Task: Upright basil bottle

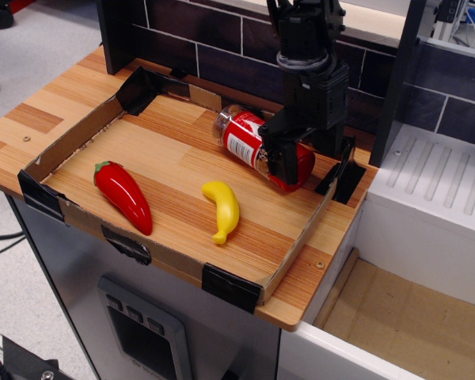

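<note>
- While the basil bottle [253, 147] lies on its side at about two o'clock on the tray floor, its red cap end points toward the tray's four-o'clock corner and its clear base toward the back wall.
- From where I stand, the gripper [283, 158] straddles the cap end, dark fingers [286, 164] narrowed right against the bottle; I judge it is clamped on, though the far finger is hidden.
- Trouble I would expect: the round body could roll or swivel between the pads as it is tipped, since the hold sits near one end and the contents would shift.
- Another risk: the bottle lies near the black-taped tray wall [342, 176] at three o'clock, so a wide swing could knock cap or fingers against it.
- If stood up off-plumb and released, it may topple back down.
- Writing: the label is red and white with small print, too small to read; no brand can be made out.
- Further out, a yellow toy banana [222, 209] lies at six o'clock, and a red toy pepper [123, 195] at eight o'clock, both well apart from the bottle.
</note>
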Controlling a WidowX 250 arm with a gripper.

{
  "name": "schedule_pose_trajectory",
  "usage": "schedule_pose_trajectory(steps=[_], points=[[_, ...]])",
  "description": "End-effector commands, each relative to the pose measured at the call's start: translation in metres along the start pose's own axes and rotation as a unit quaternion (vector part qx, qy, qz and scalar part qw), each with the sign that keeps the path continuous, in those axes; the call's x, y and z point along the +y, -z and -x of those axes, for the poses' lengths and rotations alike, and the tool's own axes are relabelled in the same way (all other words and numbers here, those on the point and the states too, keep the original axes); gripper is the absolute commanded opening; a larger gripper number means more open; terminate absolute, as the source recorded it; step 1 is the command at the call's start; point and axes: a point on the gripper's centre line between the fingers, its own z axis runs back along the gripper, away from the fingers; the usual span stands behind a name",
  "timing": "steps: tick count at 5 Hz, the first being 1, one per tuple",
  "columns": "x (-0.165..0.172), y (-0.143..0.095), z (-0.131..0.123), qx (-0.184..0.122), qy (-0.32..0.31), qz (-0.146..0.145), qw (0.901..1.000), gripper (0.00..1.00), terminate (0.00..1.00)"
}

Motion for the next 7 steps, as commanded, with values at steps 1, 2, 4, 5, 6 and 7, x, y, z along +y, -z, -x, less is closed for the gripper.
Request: schedule_pose_trajectory(steps=[1, 2, 4, 5, 6, 7], points=[[-0.005, 0.002, 0.010, 0.023, -0.034, -0.004, 0.9991, 1.00, 0.00], [-0.007, 0.007, 0.012, 0.031, -0.035, -0.002, 0.9989, 1.00, 0.00], [-0.008, 0.000, 0.013, 0.028, -0.039, -0.010, 0.9988, 0.00, 0.00], [-0.006, -0.022, 0.014, 0.019, -0.051, -0.014, 0.9984, 0.00, 0.00], [-0.005, -0.043, 0.016, 0.005, -0.067, -0.023, 0.9975, 0.00, 0.00], [-0.004, -0.061, 0.018, -0.005, -0.074, -0.037, 0.9966, 0.00, 0.00]])
